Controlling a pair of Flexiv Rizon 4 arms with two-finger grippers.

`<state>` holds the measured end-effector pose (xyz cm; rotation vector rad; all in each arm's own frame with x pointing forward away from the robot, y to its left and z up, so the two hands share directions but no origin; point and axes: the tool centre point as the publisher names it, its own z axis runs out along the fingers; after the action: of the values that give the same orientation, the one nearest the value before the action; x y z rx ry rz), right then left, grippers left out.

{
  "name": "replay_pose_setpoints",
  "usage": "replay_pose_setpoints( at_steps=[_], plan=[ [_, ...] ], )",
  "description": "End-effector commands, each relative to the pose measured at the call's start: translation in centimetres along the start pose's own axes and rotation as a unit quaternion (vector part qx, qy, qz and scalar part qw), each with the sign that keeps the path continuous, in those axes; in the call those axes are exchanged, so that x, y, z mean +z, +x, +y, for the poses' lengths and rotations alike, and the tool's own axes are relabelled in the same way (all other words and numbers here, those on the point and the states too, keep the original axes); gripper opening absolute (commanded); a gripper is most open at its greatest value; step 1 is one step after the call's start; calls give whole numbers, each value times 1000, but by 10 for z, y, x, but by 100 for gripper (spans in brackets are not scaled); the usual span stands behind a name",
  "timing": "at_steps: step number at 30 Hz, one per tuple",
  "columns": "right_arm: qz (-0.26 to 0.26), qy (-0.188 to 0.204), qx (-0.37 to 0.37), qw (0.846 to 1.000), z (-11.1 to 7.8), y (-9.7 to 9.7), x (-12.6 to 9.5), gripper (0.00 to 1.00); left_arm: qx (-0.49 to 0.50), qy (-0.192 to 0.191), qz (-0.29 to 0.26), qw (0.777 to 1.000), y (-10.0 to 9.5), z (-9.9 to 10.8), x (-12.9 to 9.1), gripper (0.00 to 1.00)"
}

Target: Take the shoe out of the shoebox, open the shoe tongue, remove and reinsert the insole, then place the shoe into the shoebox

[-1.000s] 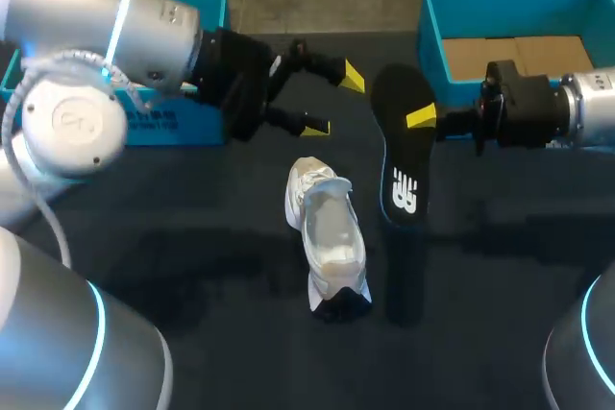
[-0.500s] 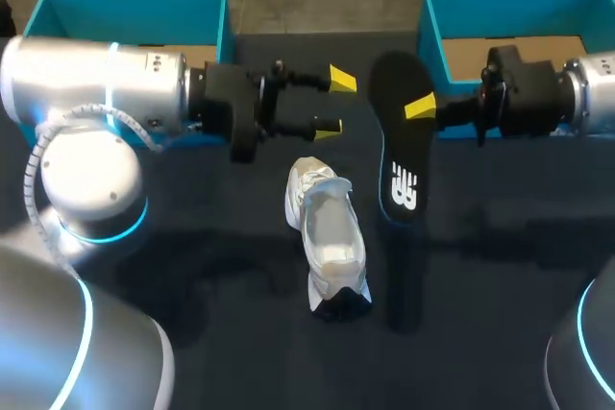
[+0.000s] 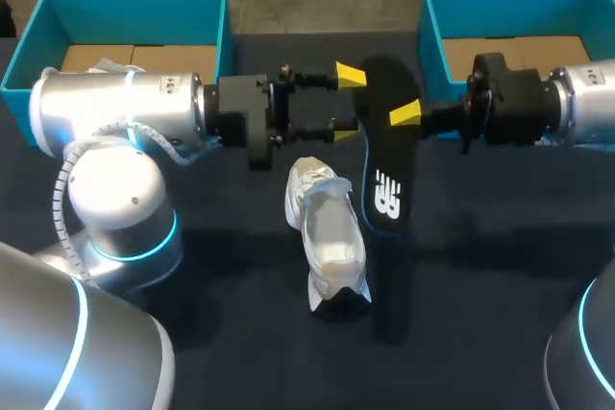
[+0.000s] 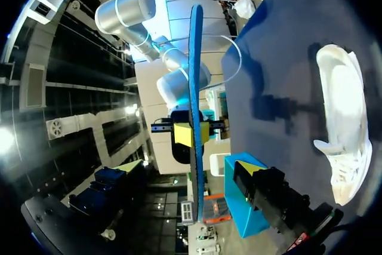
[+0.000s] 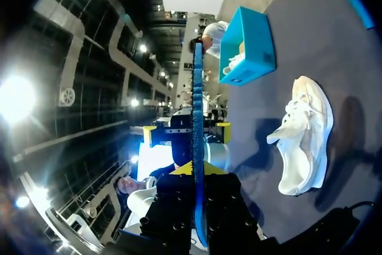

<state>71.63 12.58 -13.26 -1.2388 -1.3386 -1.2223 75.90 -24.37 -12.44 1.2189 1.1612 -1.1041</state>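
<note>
The left arm has swung round over the last second. It used to cover the left shoebox (image 3: 43, 16) at the far left, and it now lies level across the table with that box in plain sight behind it. The left gripper (image 3: 348, 100) has moved a little to the right. Its yellow tips are spread apart, one farther off and one nearer, and they grip nothing. They now sit just beside the left edge of the insole (image 3: 384, 175).

The white shoe (image 3: 327, 237) has not moved. It rests on the table near the middle, nearer than both grippers, with its opening facing up.

The insole has been carried a short way left, toward the left gripper. It is held flat above the table, to the right of the shoe. In the left wrist view it shows edge-on ahead, between that gripper's open fingers. The right gripper (image 3: 404, 114) stays pinched on the insole's right side, in front of the right shoebox (image 3: 428, 21) at the far right.

The insole is clearly out of the shoe. Both grippers closing on it suggests a handover or a two-handed regrip before it is put back in.
</note>
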Motion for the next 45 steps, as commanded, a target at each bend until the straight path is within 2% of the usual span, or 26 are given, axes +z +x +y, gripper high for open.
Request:
replay_pose_setpoints(
  at_steps=[1,8,9,10,11,13,15,16,21,23,29,31,32,37,40,44,45],
  plan=[
    [1,2,0,1000,1,-1,9,0,-4,-4,-14,1000,4,2,15,90],
    [3,0,-2,1000,2,-3,13,0,-16,-5,-23,1000,5,0,21,65],
    [2,0,-2,1000,3,-3,13,0,-17,-5,-24,1000,5,-1,21,53],
    [2,-1,-2,1000,4,-3,13,0,-18,-5,-23,1000,6,-1,21,47],
    [2,-1,-2,1000,4,-3,13,0,-19,-6,-24,1000,7,-1,21,47],
    [1,0,-3,1000,4,-3,13,0,-22,-8,-22,999,8,-1,21,37],
    [2,0,-3,1000,5,-3,13,0,-25,-10,-21,999,10,-1,21,34],
    [2,0,-3,1000,5,-3,13,0,-26,-10,-21,999,10,-1,21,25],
    [2,1,-2,1000,5,-4,13,0,-30,-11,-20,999,13,-2,21,16],
    [2,1,-2,1000,5,-4,13,0,-32,-11,-19,999,13,-1,21,0],
    [3,-1,-4,1000,5,-5,13,2,-48,-8,-14,999,17,-1,22,0],
    [-1,-10,-5,1000,5,-6,11,73,-60,-8,-9,998,20,-2,21,0],
    [0,-17,-6,1000,5,-7,9,100,-63,-8,-7,998,22,-1,21,0],
    [-24,-40,-32,998,4,-11,-4,100,-89,-3,-1,996,26,-4,15,0],
    [-71,-45,-65,994,4,-17,-14,100,-118,-3,0,993,28,-7,11,0],
    [-140,-76,-171,972,7,-19,-25,100,-143,5,5,990,29,-14,6,0],
    [-184,-82,-203,958,8,-21,-27,100,-150,7,7,989,29,-16,5,0]
  ],
)
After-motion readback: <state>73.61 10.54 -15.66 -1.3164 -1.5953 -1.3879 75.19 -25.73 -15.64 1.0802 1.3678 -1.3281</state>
